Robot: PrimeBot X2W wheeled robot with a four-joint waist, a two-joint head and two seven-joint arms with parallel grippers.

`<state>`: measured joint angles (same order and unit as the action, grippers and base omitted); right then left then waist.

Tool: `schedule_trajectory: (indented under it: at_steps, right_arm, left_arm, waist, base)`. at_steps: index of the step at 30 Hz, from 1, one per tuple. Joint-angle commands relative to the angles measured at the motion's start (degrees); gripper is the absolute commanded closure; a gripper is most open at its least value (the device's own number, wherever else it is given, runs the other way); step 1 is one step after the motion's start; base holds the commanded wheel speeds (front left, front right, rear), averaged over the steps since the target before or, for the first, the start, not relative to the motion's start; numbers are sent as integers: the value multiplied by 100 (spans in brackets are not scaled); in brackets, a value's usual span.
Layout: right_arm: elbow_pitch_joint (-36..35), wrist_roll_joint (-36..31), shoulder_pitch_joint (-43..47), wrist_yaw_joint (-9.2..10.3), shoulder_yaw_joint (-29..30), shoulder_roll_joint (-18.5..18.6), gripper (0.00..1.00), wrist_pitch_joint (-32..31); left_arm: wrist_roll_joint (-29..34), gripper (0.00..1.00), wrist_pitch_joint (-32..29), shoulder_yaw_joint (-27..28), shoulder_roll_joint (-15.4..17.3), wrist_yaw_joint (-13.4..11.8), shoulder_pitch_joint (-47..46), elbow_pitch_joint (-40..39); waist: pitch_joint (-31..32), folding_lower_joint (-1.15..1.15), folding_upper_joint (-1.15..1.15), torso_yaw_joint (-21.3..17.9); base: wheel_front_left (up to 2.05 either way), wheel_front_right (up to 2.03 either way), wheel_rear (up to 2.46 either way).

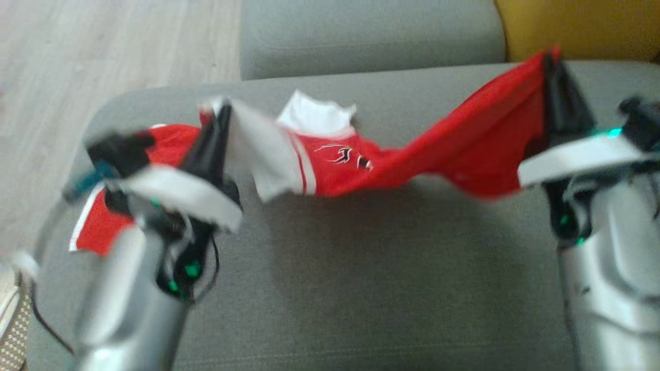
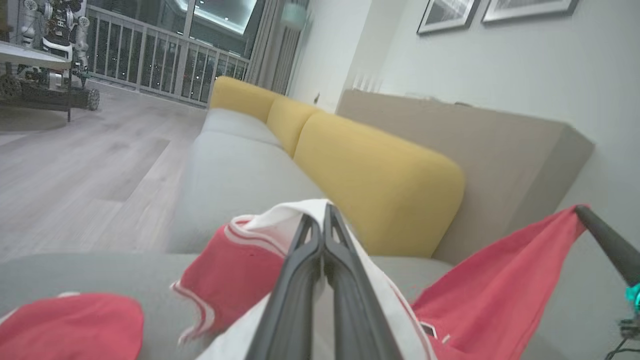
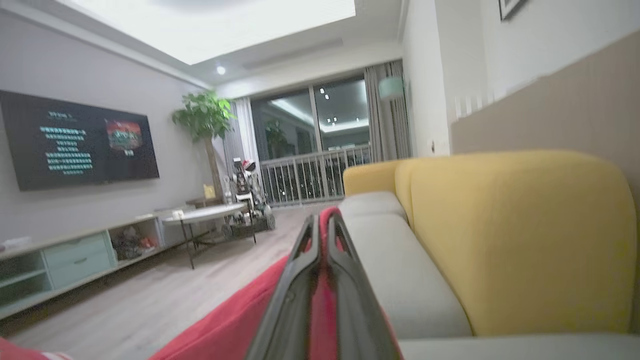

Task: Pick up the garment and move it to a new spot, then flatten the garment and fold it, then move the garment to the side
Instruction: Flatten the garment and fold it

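Grey sofa seat (image 1: pixel 330 288) lies broad under the red-and-white garment (image 1: pixel 464 144), which sags between the left gripper (image 1: pixel 223 111) and right gripper (image 1: pixel 548 62), both pinched shut on its edges. Yellow cushions (image 2: pixel 375 185) bound the back; wood floor (image 1: pixel 103 51) opens leftward.

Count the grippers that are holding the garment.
2. The left gripper pinches the garment at its white part, head view's left; the right gripper pinches its red edge, raised at the upper right.
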<state>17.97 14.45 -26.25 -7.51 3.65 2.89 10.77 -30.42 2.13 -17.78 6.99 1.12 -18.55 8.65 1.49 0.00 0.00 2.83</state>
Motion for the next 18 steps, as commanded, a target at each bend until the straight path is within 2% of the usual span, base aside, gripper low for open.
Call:
schedule_trajectory:
  at_steps: [1, 2, 5, 8, 12, 15, 18]
  right_arm:
    - [-304, 9, -542, 2, -36, -2, 100, -42]
    - [-324, 95, -808, 2, 75, -2, 100, -100]
    - [-181, 275, -1190, 2, 379, -2, 100, -122]
    - [42, 596, -1483, 2, 702, -2, 100, -104]
    - [346, 954, -1642, 2, 1074, -2, 100, 62]
    - [406, 863, -1685, 2, 1253, -2, 100, 267]
    - [493, 725, -1686, 2, 1146, -2, 100, 317]
  left_arm:
    - [-246, 100, -265, 339, 120, 37, -621, -392]
    - [-485, 100, -648, 469, 178, 27, -953, -571]
    - [-979, 100, -1152, 702, 114, -61, -1410, -738]
    - [-1452, 100, -1517, 952, -17, -282, -1781, -882]
    - [-2134, 100, -1884, 1276, -232, -804, -1972, -1043]
    - [-2628, 100, -2066, 1466, -333, -1263, -1985, -1124]
    - [-3064, 100, -2153, 1544, -383, -1686, -2026, -1213]
  waist:
    - [121, 0, 0, 109]
    - [173, 0, 0, 141]
    - [261, 0, 0, 164]
    - [363, 0, 0, 189]
    - [457, 0, 0, 189]
    - [464, 0, 0, 165]
    - [407, 0, 0, 106]
  base:
    - [0, 0, 0]
    - [0, 0, 0]
    - [0, 0, 0]
    - [0, 0, 0]
    - [0, 0, 0]
    - [0, 0, 0]
    - [0, 0, 0]
